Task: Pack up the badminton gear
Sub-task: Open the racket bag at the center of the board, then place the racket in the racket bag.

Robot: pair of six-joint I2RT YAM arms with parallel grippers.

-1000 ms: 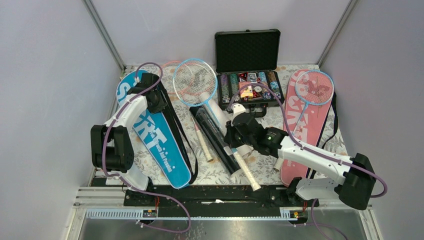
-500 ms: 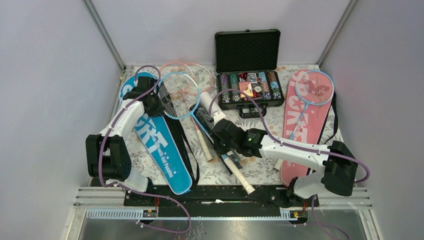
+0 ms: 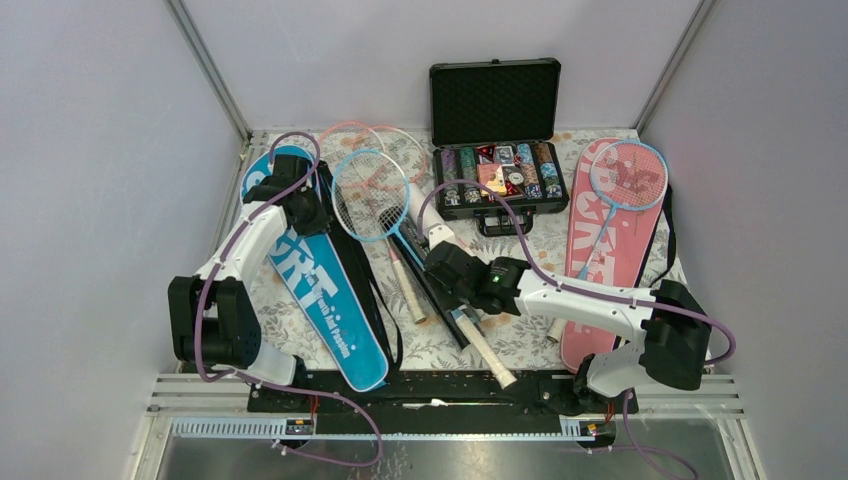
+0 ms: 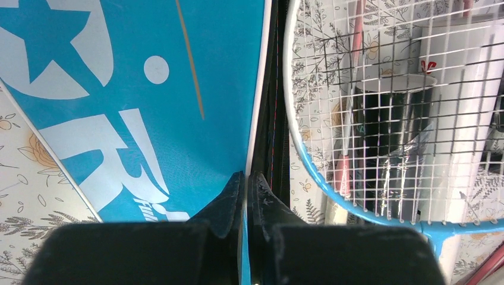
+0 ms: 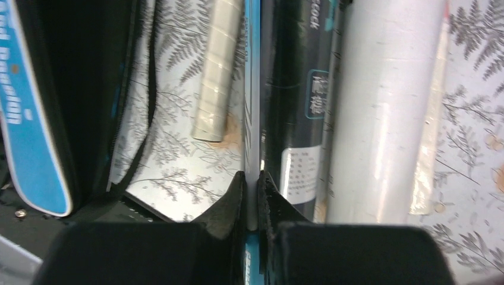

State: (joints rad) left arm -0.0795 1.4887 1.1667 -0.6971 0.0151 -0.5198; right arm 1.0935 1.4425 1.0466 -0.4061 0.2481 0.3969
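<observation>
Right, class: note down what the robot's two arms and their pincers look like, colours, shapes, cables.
The left arm and right arm both have white links joined by bulky black joint housings, each trailed by a looping purple cable. A small green light glows near the right wrist. The left pincer and right pincer have black, tapering fingers.

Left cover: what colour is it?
Blue cover with white letters; left wrist view shows it best.

Bright, even light, soft shadows; glare streaks the black tube (image 5: 380,107).
</observation>
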